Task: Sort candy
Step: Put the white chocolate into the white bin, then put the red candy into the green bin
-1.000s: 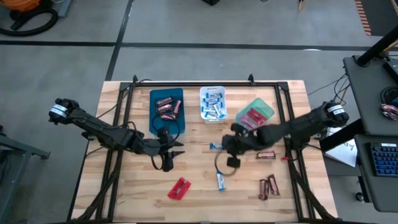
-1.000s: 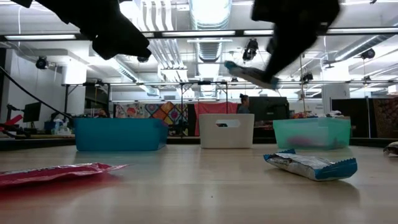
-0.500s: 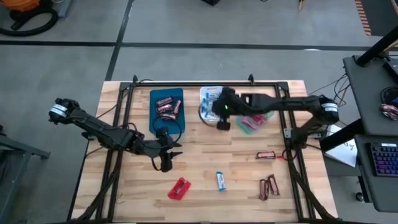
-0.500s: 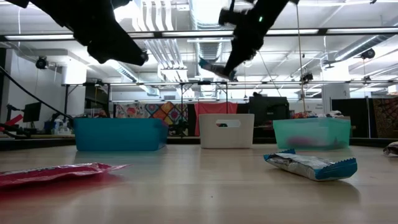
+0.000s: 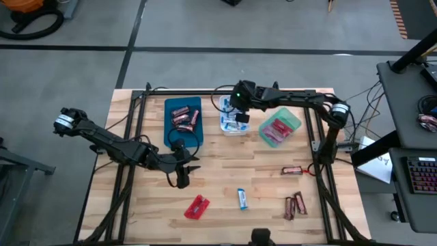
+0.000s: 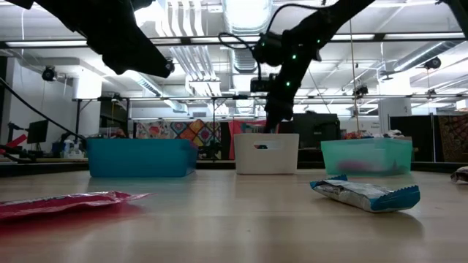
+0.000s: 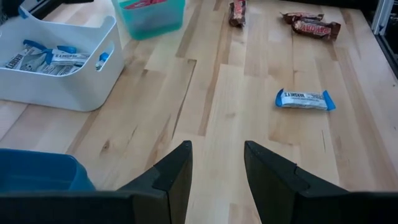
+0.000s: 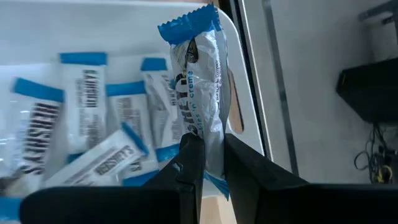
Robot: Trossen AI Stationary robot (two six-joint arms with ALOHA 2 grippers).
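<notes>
My right gripper (image 5: 240, 115) hangs over the white tray (image 5: 224, 126) at the far middle of the table, shut on a blue-and-white candy bar (image 8: 200, 81). That tray holds several more blue-and-white bars (image 8: 87, 93). My left gripper (image 5: 183, 179) stands open above bare wood left of centre, with nothing between its fingers (image 7: 177, 171). On the table lie a red packet (image 5: 196, 206), a blue-and-white bar (image 5: 242, 199) and brown bars (image 5: 292, 170) (image 5: 295, 205). My right gripper pinches the blue-and-white bar by its near end (image 8: 209, 146) between its two fingers (image 8: 189, 162). The fingers slant down from the table's right side. The bar sticks out past the fingertips along their line, lifted clear above the white tray's inside.
A blue tray (image 5: 183, 102) with brown-red bars stands left of the white one, and a green tray (image 5: 290, 119) with red packets stands right of it. A black frame (image 5: 205, 92) runs along the table's edges. Bare wood lies in the middle of the table.
My right gripper has swung from the middle of the table toward the far edge, turning its wrist, and now hangs over the white tray. The blue-and-white bar has travelled with it, held clear of the table. My left gripper has kept still.
</notes>
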